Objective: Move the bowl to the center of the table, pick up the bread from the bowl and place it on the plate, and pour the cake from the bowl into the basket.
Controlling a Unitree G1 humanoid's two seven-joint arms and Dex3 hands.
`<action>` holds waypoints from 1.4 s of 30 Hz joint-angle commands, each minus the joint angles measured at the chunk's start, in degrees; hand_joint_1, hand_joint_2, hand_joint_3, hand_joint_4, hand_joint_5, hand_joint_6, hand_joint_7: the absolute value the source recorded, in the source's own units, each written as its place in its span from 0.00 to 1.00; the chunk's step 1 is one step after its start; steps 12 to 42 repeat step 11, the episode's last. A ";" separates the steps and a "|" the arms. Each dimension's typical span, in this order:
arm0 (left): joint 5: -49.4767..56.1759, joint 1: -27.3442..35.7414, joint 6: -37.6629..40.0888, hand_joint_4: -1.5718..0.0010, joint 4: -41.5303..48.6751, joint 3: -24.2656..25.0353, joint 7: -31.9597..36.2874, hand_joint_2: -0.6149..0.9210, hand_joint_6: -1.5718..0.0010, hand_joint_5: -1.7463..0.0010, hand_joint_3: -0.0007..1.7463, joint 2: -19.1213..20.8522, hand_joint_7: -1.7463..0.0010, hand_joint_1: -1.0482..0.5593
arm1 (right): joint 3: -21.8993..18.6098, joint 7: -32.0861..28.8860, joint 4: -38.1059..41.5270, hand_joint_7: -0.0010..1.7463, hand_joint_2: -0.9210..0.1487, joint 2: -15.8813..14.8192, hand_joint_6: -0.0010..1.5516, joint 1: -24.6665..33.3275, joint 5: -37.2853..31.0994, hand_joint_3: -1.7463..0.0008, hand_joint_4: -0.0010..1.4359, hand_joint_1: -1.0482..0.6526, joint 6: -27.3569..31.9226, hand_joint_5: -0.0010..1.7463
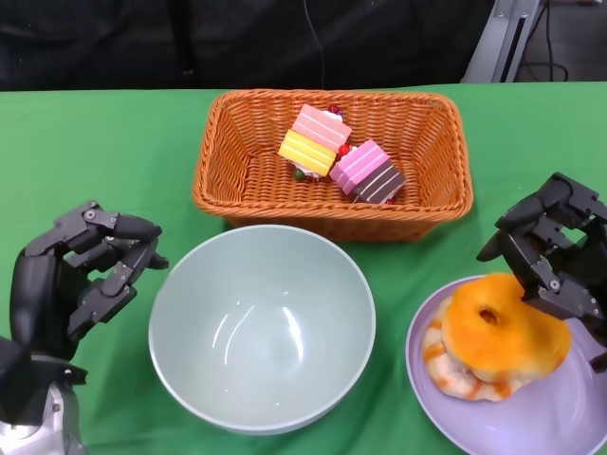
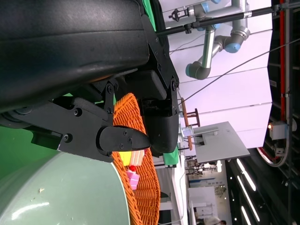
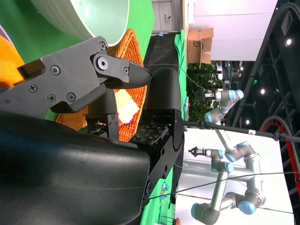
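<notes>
The pale green bowl (image 1: 262,327) stands empty in the middle of the green table, in front of the wicker basket (image 1: 334,213). Several pieces of cake (image 1: 341,156) lie in the basket. The orange bread (image 1: 501,334) rests on the lilac plate (image 1: 550,417) at the lower right. My right hand (image 1: 553,251) hovers just behind the bread with its fingers nearly closed, holding nothing. My left hand (image 1: 81,275) sits to the left of the bowl, fingers curled loosely and apart from the rim, empty. The wrist views show the bowl's side (image 3: 89,18) (image 2: 56,192) and basket (image 2: 140,173) past each hand's fingers.
The green tablecloth (image 1: 95,152) has free room at the far left and far right. A dark backdrop lies behind the table's far edge. Other robot arms (image 3: 225,159) stand beyond the table in the wrist views.
</notes>
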 commanded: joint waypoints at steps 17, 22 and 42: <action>-0.06 0.79 0.26 0.51 -0.47 0.13 -0.08 1.00 0.44 0.23 0.18 0.56 0.46 0.57 | -0.41 -0.44 0.50 0.68 0.20 -0.99 0.45 0.16 -0.36 0.57 0.53 0.52 -1.52 0.86; -0.06 0.79 0.26 0.51 -0.47 0.13 -0.08 1.00 0.44 0.23 0.18 0.56 0.46 0.57 | -0.41 -0.44 0.50 0.68 0.20 -0.99 0.45 0.16 -0.36 0.57 0.53 0.52 -1.52 0.86; -0.06 0.79 0.26 0.51 -0.47 0.13 -0.08 1.00 0.44 0.23 0.18 0.56 0.46 0.57 | -0.41 -0.44 0.50 0.68 0.20 -0.99 0.45 0.16 -0.36 0.57 0.53 0.52 -1.52 0.86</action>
